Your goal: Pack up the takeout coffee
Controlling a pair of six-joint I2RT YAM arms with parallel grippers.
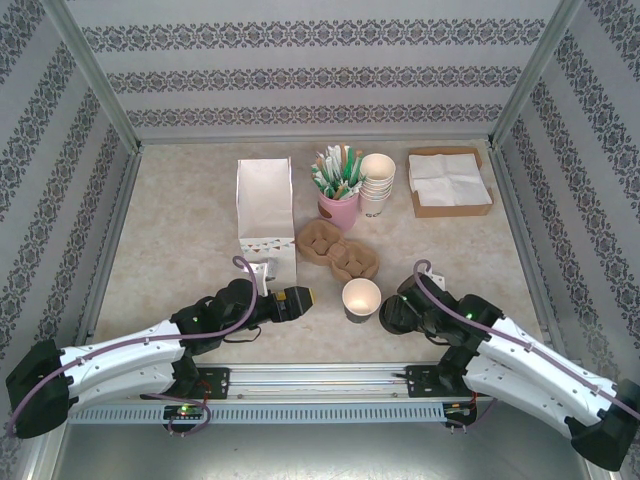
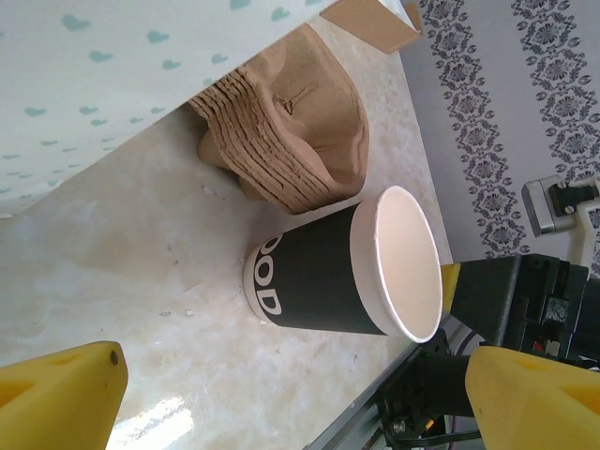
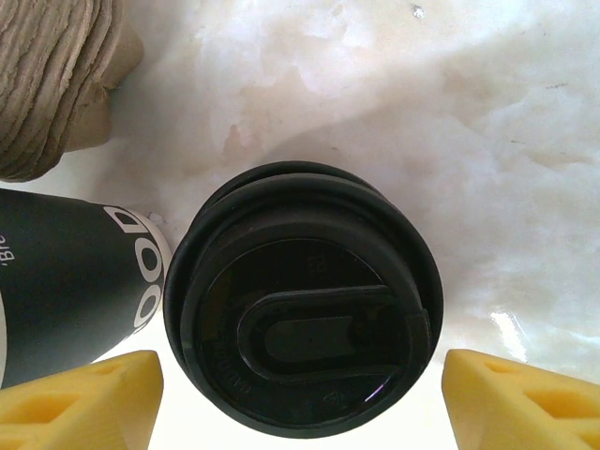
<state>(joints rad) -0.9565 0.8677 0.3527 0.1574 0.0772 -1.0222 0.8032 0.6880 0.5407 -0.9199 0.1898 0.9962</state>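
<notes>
Marbled surface (image 1: 180, 230) is carrying the open coffee cup (image 1: 361, 298) upright near my bases, with the black lid (image 3: 302, 323) lying just beside it. My right claw (image 3: 300, 389) is straddling that lid, spread and not touching it, likely ready for capping. My left claw (image 1: 300, 297) is hovering spread, facing the cup.

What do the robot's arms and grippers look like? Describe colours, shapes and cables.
The left arm and right arm have white, rounded shells with black joints and bases. A thin purple cable runs along each. The left gripper and right gripper are black with blocky yellow fingers. Green lights glow on the right arm.
</notes>
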